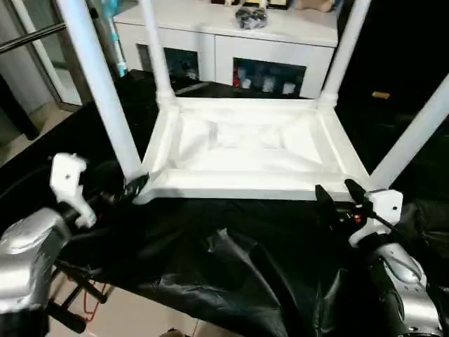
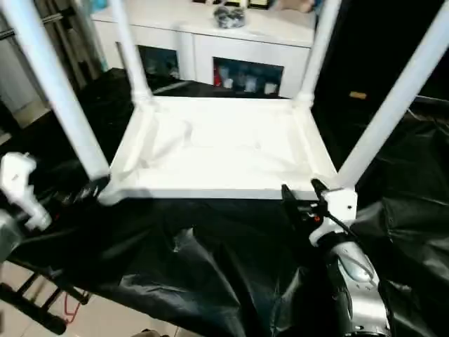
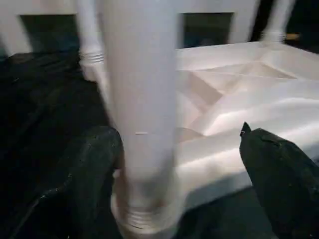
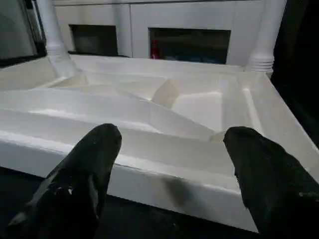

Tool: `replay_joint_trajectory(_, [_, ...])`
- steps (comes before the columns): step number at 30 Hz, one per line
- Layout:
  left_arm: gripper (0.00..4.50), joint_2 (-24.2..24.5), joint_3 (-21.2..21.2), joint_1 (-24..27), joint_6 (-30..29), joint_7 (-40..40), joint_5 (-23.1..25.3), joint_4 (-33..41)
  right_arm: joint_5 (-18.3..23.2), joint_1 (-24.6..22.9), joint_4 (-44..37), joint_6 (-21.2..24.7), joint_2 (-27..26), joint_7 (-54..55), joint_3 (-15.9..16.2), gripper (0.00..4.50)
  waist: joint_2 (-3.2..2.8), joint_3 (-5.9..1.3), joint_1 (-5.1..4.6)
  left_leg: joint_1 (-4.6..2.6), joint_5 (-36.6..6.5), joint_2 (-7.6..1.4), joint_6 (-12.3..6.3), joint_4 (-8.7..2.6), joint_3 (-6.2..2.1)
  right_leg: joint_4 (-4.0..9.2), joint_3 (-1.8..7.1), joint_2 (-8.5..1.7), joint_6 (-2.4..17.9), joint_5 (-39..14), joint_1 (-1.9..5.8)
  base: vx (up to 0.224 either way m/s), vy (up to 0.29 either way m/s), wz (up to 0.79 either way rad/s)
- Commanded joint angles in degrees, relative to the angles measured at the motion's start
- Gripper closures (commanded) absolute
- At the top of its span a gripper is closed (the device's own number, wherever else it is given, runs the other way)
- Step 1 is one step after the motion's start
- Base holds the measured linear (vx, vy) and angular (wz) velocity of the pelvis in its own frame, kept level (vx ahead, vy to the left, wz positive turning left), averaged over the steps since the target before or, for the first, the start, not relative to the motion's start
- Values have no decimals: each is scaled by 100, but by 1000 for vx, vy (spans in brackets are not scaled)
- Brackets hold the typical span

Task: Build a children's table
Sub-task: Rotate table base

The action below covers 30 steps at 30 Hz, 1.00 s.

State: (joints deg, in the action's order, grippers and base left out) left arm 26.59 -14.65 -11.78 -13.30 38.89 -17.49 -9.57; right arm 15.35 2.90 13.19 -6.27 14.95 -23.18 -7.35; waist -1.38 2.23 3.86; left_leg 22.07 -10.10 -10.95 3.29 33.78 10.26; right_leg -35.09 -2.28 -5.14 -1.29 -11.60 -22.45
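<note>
On black sheeting (image 1: 231,260), upturned tabletop (image 1: 245,151) fronts white cabinet (image 1: 224,42).

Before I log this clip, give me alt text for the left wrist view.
An upright white table leg stands in its corner socket between the left gripper's open black fingers. Behind it lies the upside-down tabletop, ribbed underside up, on black sheeting.

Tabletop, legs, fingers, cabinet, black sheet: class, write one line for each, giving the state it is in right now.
Tabletop: upside down on the black sheet, ribbed underside up.
Four legs: all standing in the corner sockets, pointing up.
Left gripper: fingers open, either side of the near left leg's base.
Right gripper: fingers open, facing the tabletop's near edge, holding nothing.
Black sheet: crumpled, draped over the work surface.
Cabinet: glass doors closed.
</note>
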Motion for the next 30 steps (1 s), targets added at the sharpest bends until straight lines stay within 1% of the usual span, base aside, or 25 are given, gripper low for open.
replay_joint_trajectory(1, [2,3,13,-204,11,-304,141,-275,-86,-18,-212,210,50,73,87,72,-11,-269,-24,-130,-2129,-148,121,-498,-76,520,172,-191,752,-1823,103,0,0,0])
replay_joint_trajectory(2, [2,3,13,-204,11,-304,141,-275,-86,-18,-212,210,50,73,87,72,-12,-274,-27,-110,-2052,-146,116,-503,-83,507,165,-191,762,-1700,123,0,0,0])
replay_joint_trajectory(3, [2,1,-14,-252,19,-373,149,-327,-75,-35,-276,242,43,62,96,72,-83,-282,-22,-123,-2055,-151,125,-501,-91,494,167,-201,786,-1624,116,0,0,0])
replay_joint_trajectory(4, [2,-36,-78,-327,53,-429,104,-400,-85,-54,-333,286,32,75,107,72,-40,-282,-48,-104,-2000,-152,103,-495,-84,493,165,-194,822,-1464,130,0,0,0])
replay_joint_trajectory(5, [2,-69,-136,-395,83,-424,30,-454,-93,-82,-395,355,17,101,115,72,-111,-300,-31,-112,-1914,-147,94,-487,-90,466,163,-198,889,-1274,138,0,0,0])
replay_joint_trajectory(6, [2,-93,-165,-456,96,-404,-20,-505,-127,-114,-436,405,6,133,126,72,-79,-292,-48,-106,-1889,-146,79,-484,-77,482,165,-189,913,-1190,135,0,0,0])
replay_joint_trajectory(7, [2,-104,-175,-490,101,-386,-45,-535,-149,-135,-462,438,0,153,133,72,-65,-310,-36,-101,-1767,-140,58,-469,-76,452,163,-195,976,-1002,160,0,0,0])
replay_joint_trajectory(8, [2,-121,-180,-542,114,-338,-90,-553,-169,-167,-471,480,-1,160,151,72,-77,-311,-36,-87,-1676,-139,36,-467,-76,438,157,-193,1022,-849,171,0,0,0])
replay_joint_trajectory(11, [2,-174,-168,-719,115,-228,-242,-636,-287,-237,-500,604,33,171,262,72,-74,-323,-24,-91,-1508,-135,-15,-440,-66,401,151,-191,1161,-535,188,0,0,0])
replay_joint_trajectory(12, [2,-176,-142,-792,78,-183,-292,-695,-370,-250,-553,724,68,199,343,72,-74,-324,-21,-92,-1491,-134,-30,-438,-64,398,150,-190,1179,-489,189,0,0,0])
replay_joint_trajectory(13, [2,-175,-139,-799,70,-174,-298,-702,-383,-252,-561,745,73,206,354,72,-68,-322,-18,-86,-1431,-128,-58,-435,-62,392,148,-188,1199,-423,202,0,0,0])
replay_joint_trajectory(16, [2,-122,29,-865,-23,130,-315,-768,-568,-245,-618,1111,162,259,515,72,-84,-309,-19,-96,-1496,-137,-42,-448,-67,400,149,-195,1208,-543,206,0,0,0])
replay_joint_trajectory(17, [2,-118,54,-863,-47,193,-335,-753,-565,-244,-633,1186,177,244,533,72,-83,-302,-20,-111,-1595,-144,-14,-452,-61,416,156,-197,1200,-663,193,0,0,0])
replay_joint_trajectory(19, [2,-107,74,-865,-66,264,-373,-743,-577,-250,-679,1297,189,236,551,72,-85,-291,-18,-118,-1731,-150,21,-463,-61,429,161,-205,1174,-824,185,0,0,0])
replay_joint_trajectory(20, [2,-92,92,-826,-165,385,-464,-654,-676,-247,-685,1410,208,281,576,72,-79,-289,-20,-115,-1767,-149,41,-466,-63,431,163,-208,1151,-908,187,0,0,0])
replay_joint_trajectory(23, [2,-57,139,-745,-299,565,-595,-511,-756,-231,-655,1492,223,347,596,72,-87,-279,-11,-135,-1885,-155,110,-477,-62,449,168,-210,1140,-1094,156,0,0,0])
replay_joint_trajectory(25, [2,-11,193,-651,-368,728,-672,-377,-806,-198,-625,1570,220,432,609,72,-90,-278,-10,-127,-1877,-157,123,-484,-67,446,168,-210,1139,-1082,163,0,0,0])
replay_joint_trajectory(26, [2,61,277,-517,-459,924,-726,-194,-880,-133,-563,1655,213,510,642,72,-99,-278,-10,-123,-1871,-161,140,-489,-72,436,168,-210,1138,-1031,162,0,0,0])
replay_joint_trajectory(28, [2,101,321,-455,-513,1018,-740,-107,-911,-95,-536,1692,214,528,668,72,-101,-283,-13,-126,-1826,-157,137,-485,-66,427,168,-203,1160,-951,164,0,0,0])
replay_joint_trajectory(30, [2,212,440,-256,-692,1259,-821,179,-965,60,-404,1726,201,520,734,72,-96,-285,-17,-118,-1789,-154,137,-482,-68,411,166,-208,1176,-914,175,0,0,0])
